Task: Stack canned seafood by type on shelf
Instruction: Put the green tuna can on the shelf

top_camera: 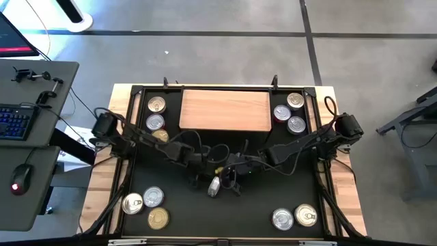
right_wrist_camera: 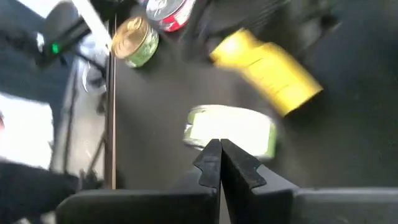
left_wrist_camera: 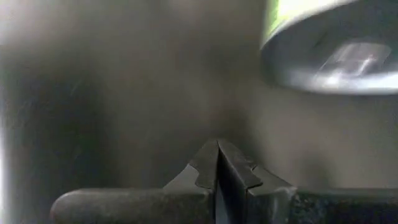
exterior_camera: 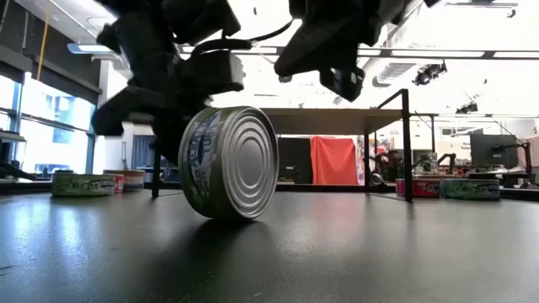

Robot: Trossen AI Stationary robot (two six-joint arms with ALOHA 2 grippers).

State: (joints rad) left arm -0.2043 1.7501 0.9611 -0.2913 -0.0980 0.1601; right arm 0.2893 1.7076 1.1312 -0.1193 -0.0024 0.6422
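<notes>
Right pincer [right_wrist_camera: 219, 163]: fingers pressed together, nothing between them, tips poised just beside a green-labelled tin [right_wrist_camera: 231, 134] that stands on its edge on the black mat [top_camera: 225, 212], near the middle of the counter [top_camera: 345, 198]. Left pincer [left_wrist_camera: 217, 165]: fingers likewise pressed together and empty, close to the same tin, whose silver face shows blurred at the edge of its wrist view. In the low view the tin rests tilted on its rim, ribbed lid facing forward; both arms hang dark above it, and whether either finger touches the tin cannot be told. A yellow object [right_wrist_camera: 267, 65] lies blurred beyond the tin; its kind is unclear. Shelf [top_camera: 225, 109]: light wooden board, bare, at the mat's far edge. Remaining canned seafood, all flat on the mat: three tins [top_camera: 156, 121] left of the shelf, three [top_camera: 289, 113] right of it, three [top_camera: 147, 205] at the near left corner, two [top_camera: 294, 217] at the near right. Labels mostly too small to read.
</notes>
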